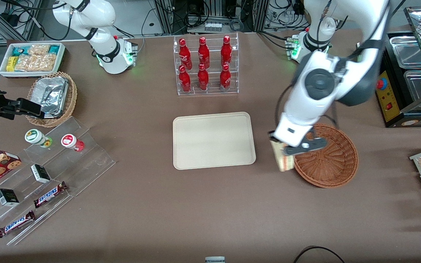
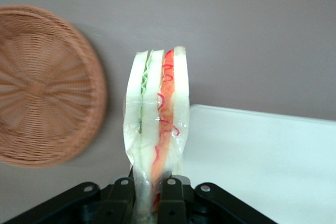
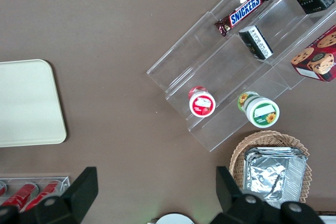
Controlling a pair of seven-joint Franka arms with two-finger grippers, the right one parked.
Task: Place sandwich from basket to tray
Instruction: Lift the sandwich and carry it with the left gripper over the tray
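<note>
Brown bench (image 1: 210, 204) carries everything. Cream tray (image 1: 214, 140) lies flat at mid-bench, bare. Reddish wicker basket (image 1: 329, 160) sits beside the tray, toward the working arm's end, holding nothing; the left arm's wrist hides part of its rim in the front view. Sandwich (image 2: 157, 124) is off the bench, held above the gap between basket rim and tray edge. Its long axis runs straight out from the end effector (image 2: 147, 192), cut edge with red, white and green layers facing the wrist camera. The gripped end is hidden between the fingers (image 2: 170, 195). End effector pinches the sandwich, fingers pressed against the bread on both sides.
</note>
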